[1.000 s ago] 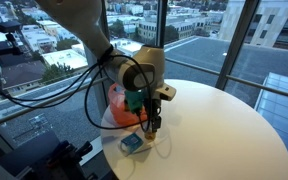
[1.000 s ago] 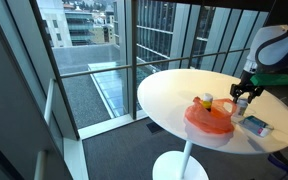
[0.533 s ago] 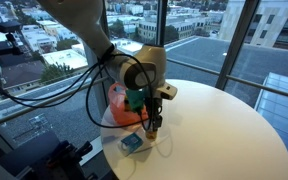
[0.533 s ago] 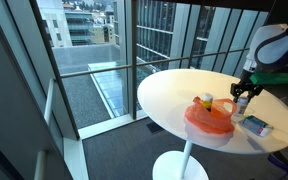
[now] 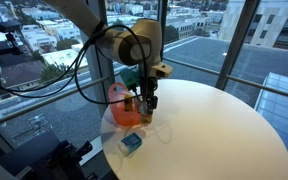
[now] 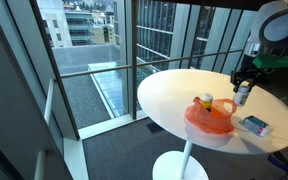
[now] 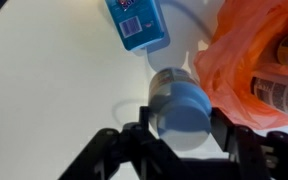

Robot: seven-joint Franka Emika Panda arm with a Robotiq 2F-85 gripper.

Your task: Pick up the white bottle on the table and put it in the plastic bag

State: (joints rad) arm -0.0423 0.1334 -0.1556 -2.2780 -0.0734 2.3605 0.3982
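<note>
Gripper: Robotiq gripper (image 7: 180, 128) clamped on the white bottle (image 7: 178, 104), one dark finger on each side of the cap.
Bottle location: held in the jaws, just beside the orange plastic bag (image 5: 123, 108), on the side facing the table's middle; looks clear of the round white table (image 5: 216, 122), though the gap under it is hard to read.
Bottle axis: upright, in line with the gripper's approach; the wrist view looks straight down on the grey-blue cap.
Key relation: bag lies sideways from the bottle, not beneath it. In the wrist view the orange film fills the right side and its near edge almost touches the bottle.
Bag state: crumpled and low, with a labelled container (image 7: 282, 94) already inside; mouth direction cannot be told.
Other item: blue box (image 7: 139, 22) on the table near the bag, apart from the bottle.
Next move, as judged: short sideways carry over the bag, then lower and let go.
Risk, as judged: bottle base snagging the loose film or knocking the container inside.
</note>
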